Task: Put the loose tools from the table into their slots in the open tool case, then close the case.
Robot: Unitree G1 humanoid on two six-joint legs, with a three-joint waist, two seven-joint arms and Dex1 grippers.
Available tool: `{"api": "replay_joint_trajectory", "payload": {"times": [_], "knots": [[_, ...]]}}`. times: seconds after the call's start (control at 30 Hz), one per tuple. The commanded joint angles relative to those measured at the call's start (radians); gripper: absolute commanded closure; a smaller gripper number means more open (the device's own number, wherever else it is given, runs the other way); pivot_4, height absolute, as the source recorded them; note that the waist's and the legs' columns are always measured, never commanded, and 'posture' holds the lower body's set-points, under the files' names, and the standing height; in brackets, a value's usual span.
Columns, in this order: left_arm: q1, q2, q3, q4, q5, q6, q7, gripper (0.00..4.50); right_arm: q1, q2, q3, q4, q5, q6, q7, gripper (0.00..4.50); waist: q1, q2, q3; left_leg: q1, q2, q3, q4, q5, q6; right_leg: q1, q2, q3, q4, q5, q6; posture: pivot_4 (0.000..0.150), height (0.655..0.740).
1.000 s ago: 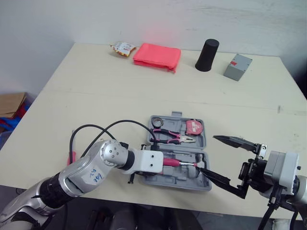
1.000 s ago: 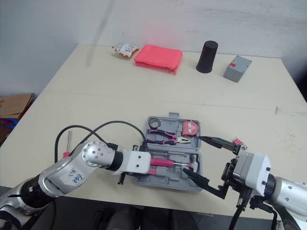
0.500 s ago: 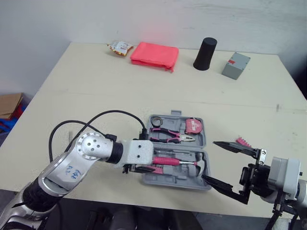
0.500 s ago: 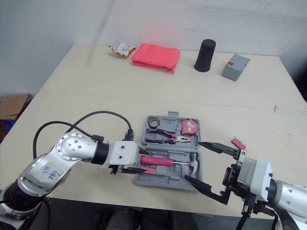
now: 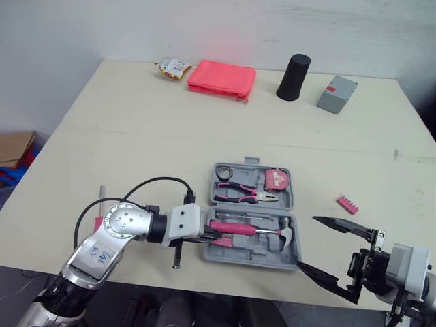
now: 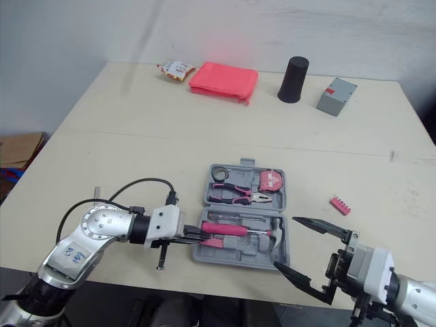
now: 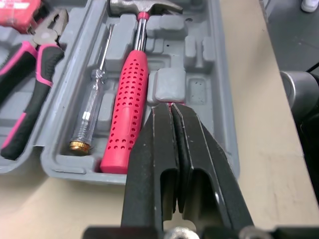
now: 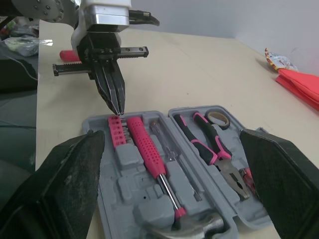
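Observation:
The grey tool case [image 5: 229, 253] lies open near the table's front edge. In it are pink-handled pliers [image 5: 240, 194], a tape measure [image 5: 276, 180], a pink-handled hammer [image 5: 252, 229] and a pink bit strip [image 8: 117, 132] in its slot. My left gripper [image 5: 219, 236] is shut, its tips hovering just over that strip at the case's left end. A second pink bit strip [image 5: 346, 204] lies loose on the table to the right of the case. A red-handled screwdriver [image 5: 99, 219] lies left of my left arm. My right gripper [image 5: 307, 242] hangs wide open off the case's front right corner, holding nothing.
At the far edge sit a snack packet [image 5: 174, 67], a red pouch [image 5: 222, 80], a black cup [image 5: 293, 68] and a grey box [image 5: 337, 94]. A black cable [image 5: 146, 187] loops over my left forearm. A cardboard box [image 5: 15, 146] stands on the floor at the left.
My left gripper rose a little and shut at the case's left end. My right gripper backed toward the front right, uncovering the loose bit strip on the table.

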Motion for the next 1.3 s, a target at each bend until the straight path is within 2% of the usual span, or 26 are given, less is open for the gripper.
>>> {"api": "replay_joint_trajectory", "payload": {"times": [0.03, 0.33, 0.53, 0.6, 0.73, 0.8, 0.83, 0.93, 0.97, 1.03, 1.1, 1.23, 1.3], "knots": [[-0.012, 0.021, -0.024, 0.018, 0.061, -0.017, 0.011, 4.48, 0.013, 0.004, -0.030, 0.000, 0.003, -0.042, 0.008, 0.00, -0.001, 0.000, 0.000, 0.000, 0.000, 0.000, 0.000, 0.000, 0.000, 0.000, 0.000, 0.000, 0.000, 0.000, 0.000, 0.150, 0.7400], [-0.038, 0.022, -0.102, 0.077, 0.143, 0.010, 0.019, 4.48, 0.016, 0.000, -0.035, 0.001, -0.005, -0.058, -0.009, 0.00, 0.001, 0.001, -0.001, 0.003, 0.000, 0.000, 0.000, -0.002, 0.004, 0.004, 0.000, 0.000, 0.002, 0.000, 0.000, 0.150, 0.7400], [-0.083, 0.058, -0.229, 0.093, 0.245, 0.134, -0.013, 4.48, 0.003, -0.017, -0.041, -0.027, -0.004, -0.033, -0.043, 0.00, 0.003, 0.003, -0.006, 0.003, 0.000, 0.000, -0.001, -0.002, 0.005, 0.007, -0.001, 0.000, 0.001, 0.001, -0.002, 0.150, 0.7400], [-0.094, 0.033, -0.249, 0.120, 0.263, 0.157, 0.015, 4.48, -0.008, -0.023, -0.037, -0.034, -0.005, -0.023, -0.057, 0.00, 0.002, 0.006, -0.011, 0.004, 0.000, 0.000, -0.001, -0.003, 0.005, 0.008, -0.001, 0.000, 0.001, 0.001, -0.002, 0.150, 0.7400], [-0.108, -0.039, -0.196, 0.150, 0.213, 0.127, 0.058, 4.48, -0.030, -0.033, -0.036, -0.040, -0.013, -0.009, -0.084, 0.00, 0.008, 0.011, -0.016, 0.009, -0.002, 0.000, -0.001, -0.002, 0.007, 0.011, -0.004, 0.000, 0.001, 0.001, -0.001, 0.150, 0.7400], [-0.104, -0.088, -0.117, 0.153, 0.135, 0.046, 0.056, 4.48, -0.034, -0.035, -0.045, -0.034, -0.017, -0.005, -0.096, 0.00, 0.008, 0.010, -0.015, 0.013, -0.002, 0.000, -0.001, -0.003, 0.006, 0.018, -0.005, 0.000, -0.001, 0.001, -0.002, 0.150, 0.7400], [-0.099, -0.105, -0.071, 0.147, 0.084, 0.005, 0.038, 4.48, -0.036, -0.040, -0.057, -0.024, -0.018, -0.007, -0.095, 0.00, 0.004, 0.009, -0.014, 0.015, -0.002, 0.000, -0.002, -0.004, 0.003, 0.021, -0.005, 0.000, -0.003, -0.002, -0.009, 0.150, 0.7400], [-0.071, -0.140, 0.108, 0.133, -0.093, -0.174, -0.032, 4.48, -0.026, -0.050, -0.139, 0.046, -0.006, -0.029, -0.074, 0.00, 0.001, 0.006, -0.011, 0.014, -0.001, 0.000, -0.003, -0.003, 0.005, 0.017, -0.007, -0.004, -0.007, 0.001, -0.010, 0.150, 0.7400], [-0.061, -0.140, 0.167, 0.130, -0.136, -0.181, -0.031, 4.25, -0.016, -0.051, -0.172, 0.079, -0.002, -0.044, -0.054, 0.00, 0.001, 0.006, -0.011, 0.012, -0.001, 0.000, -0.003, -0.002, 0.008, 0.014, -0.008, -0.006, -0.007, 0.005, -0.005, 0.150, 0.7400], [-0.029, -0.112, 0.285, 0.145, -0.210, -0.128, -0.016, 3.68, 0.009, -0.049, -0.254, 0.169, 0.002, -0.084, -0.011, 0.00, 0.003, 0.006, -0.011, 0.000, -0.001, -0.001, -0.002, -0.001, 0.007, 0.003, -0.007, -0.008, -0.006, 0.005, -0.004, 0.150, 0.7400], [0.017, -0.062, 0.386, 0.179, -0.231, -0.114, -0.010, 2.82, 0.019, -0.047, -0.326, 0.271, 0.002, -0.127, 0.021, 0.00, 0.001, 0.008, -0.010, 0.000, 0.000, -0.001, -0.002, -0.001, 0.004, 0.002, -0.004, -0.007, -0.007, 0.002, -0.003, 0.150, 0.7400], [0.074, 0.017, 0.637, 0.449, -0.193, -0.279, 0.047, 1.04, -0.007, -0.063, -0.432, 0.566, -0.027, -0.233, 0.060, 0.00, -0.001, 0.008, -0.008, 0.000, 0.001, 0.000, -0.003, -0.004, 0.000, 0.001, -0.002, -0.005, -0.008, -0.003, -0.002, 0.150, 0.7400], [0.081, 0.042, 0.697, 0.543, -0.189, -0.325, 0.060, 0.14, -0.026, -0.074, -0.456, 0.673, -0.033, -0.281, 0.076, 0.00, -0.001, 0.006, -0.007, 0.000, 0.001, 0.000, -0.003, -0.005, 0.002, 0.001, -0.002, -0.005, -0.009, -0.003, -0.003, 0.150, 0.7400]]}}
